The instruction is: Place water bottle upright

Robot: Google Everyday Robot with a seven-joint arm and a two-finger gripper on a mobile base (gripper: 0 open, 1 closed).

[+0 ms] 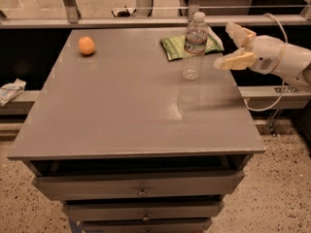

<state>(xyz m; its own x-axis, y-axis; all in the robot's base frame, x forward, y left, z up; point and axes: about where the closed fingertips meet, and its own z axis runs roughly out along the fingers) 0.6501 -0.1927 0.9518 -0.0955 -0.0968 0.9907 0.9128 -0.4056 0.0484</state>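
1. Water bottle point(195, 45) first, for bearings: it stands upright on the grey table point(126, 115), in the far right part, with its base on bare top. The table looks flat and steady. The right edge is near, so a toppled bottle could roll off there.
2. White arm point(286, 59) reaches in from the right, level with the bottle. Any swing to the left would sweep straight into it.
3. Gripper point(227, 46) hangs just right of the bottle, apart from it and holding nothing. Fingers point(234, 62) are spread wide, the gap facing the bottle. The lower finger tip is closest and looks the likeliest thing to clip it.
4. The bottle is tall and narrow, probably light, so a small knock up high could tip it. The task looks done if nothing disturbs it.
5. Green packet point(176, 46) lies flat just behind the bottle. A bottle nudged back onto its edge would sit unevenly.
6. Orange point(86, 45) sits at the far left, well apart. No risk from it.
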